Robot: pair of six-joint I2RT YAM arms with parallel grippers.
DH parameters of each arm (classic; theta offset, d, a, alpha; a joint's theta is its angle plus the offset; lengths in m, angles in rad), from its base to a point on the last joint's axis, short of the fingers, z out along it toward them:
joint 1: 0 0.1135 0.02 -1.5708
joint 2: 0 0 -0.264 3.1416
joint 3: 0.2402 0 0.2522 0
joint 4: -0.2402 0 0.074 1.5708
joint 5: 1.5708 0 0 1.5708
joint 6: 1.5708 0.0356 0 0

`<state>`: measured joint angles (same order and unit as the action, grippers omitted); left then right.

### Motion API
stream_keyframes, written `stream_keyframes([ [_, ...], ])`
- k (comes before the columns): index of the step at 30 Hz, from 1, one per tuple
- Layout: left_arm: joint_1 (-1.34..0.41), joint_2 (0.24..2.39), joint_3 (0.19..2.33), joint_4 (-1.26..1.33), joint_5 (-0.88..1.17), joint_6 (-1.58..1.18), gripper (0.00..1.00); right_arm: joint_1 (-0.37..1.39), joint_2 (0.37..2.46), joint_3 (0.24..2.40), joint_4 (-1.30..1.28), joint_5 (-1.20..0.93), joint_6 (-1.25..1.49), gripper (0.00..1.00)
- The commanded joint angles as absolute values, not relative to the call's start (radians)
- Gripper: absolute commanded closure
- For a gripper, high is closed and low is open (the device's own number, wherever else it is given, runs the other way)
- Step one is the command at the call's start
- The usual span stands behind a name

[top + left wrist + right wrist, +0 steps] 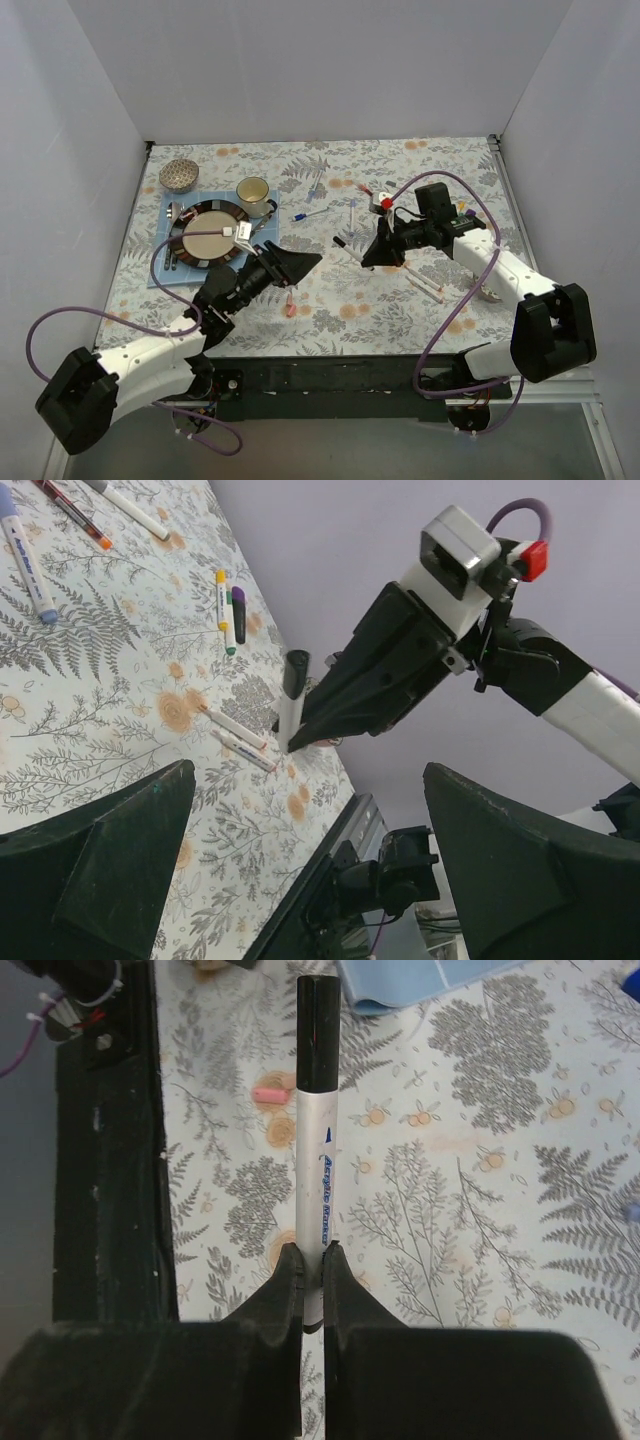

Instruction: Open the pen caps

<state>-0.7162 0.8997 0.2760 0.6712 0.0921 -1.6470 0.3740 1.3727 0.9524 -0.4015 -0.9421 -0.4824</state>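
My right gripper [314, 1260] is shut on the white barrel of a pen [318, 1175] and holds it above the table, the black pen cap [317, 1035] still on its far end. From above, this pen [352, 252] sticks out left of the right gripper [372, 255], pointing toward the left gripper [303, 268]. My left gripper [308, 770] stands wide open with nothing between its fingers, facing the black cap [296, 672] from a short distance. A loose pink cap [290, 310] lies on the cloth near the front edge.
More pens lie scattered on the floral cloth: two [425, 285] by the right arm, a blue one [310, 214], a yellow and green one [225, 610]. At the back left, on a blue mat [165, 215], are a plate stack [205, 240] and a cup [253, 195].
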Motion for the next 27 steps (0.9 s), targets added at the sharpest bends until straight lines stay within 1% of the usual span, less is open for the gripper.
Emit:
stream_keyframes([
  [1, -0.719, 1.021, 0.327, 0.868, 0.132, -1.635, 0.03, 0.377, 1.374, 0.968, -0.410, -1.123, -0.509, 0.99],
  [7, -0.742, 1.137, 0.386, 0.951, 0.104, -1.588, 0.07, 0.394, 1.393, 0.969, -0.416, -1.154, -0.506, 0.99],
  [10, -0.756, 1.186, 0.422, 0.969, 0.106, -1.572, 0.11, 0.405, 1.399, 0.969, -0.414, -1.149, -0.503, 0.99],
  [11, -0.762, 1.209, 0.429, 0.968, 0.110, -1.562, 0.14, 0.405, 1.402, 0.969, -0.414, -1.149, -0.502, 0.99],
  [14, -0.773, 1.239, 0.454, 0.969, 0.114, -1.552, 0.20, 0.405, 1.405, 0.971, -0.414, -1.149, -0.500, 0.99],
  [17, -0.784, 1.270, 0.468, 0.983, 0.118, -1.543, 0.31, 0.407, 1.410, 0.969, -0.411, -1.150, -0.497, 0.99],
  [18, -0.787, 1.284, 0.471, 0.986, 0.126, -1.530, 0.40, 0.407, 1.411, 0.968, -0.408, -1.150, -0.494, 0.99],
  [19, -0.788, 1.288, 0.477, 0.983, 0.132, -1.523, 0.44, 0.408, 1.414, 0.969, -0.407, -1.150, -0.489, 0.99],
  [22, -0.796, 1.302, 0.491, 0.971, 0.126, -1.505, 0.52, 0.408, 1.420, 0.963, -0.394, -1.152, -0.474, 0.99],
  [27, -0.807, 1.304, 0.494, 0.965, 0.112, -1.482, 0.61, 0.407, 1.434, 0.956, -0.364, -1.152, -0.440, 0.99],
])
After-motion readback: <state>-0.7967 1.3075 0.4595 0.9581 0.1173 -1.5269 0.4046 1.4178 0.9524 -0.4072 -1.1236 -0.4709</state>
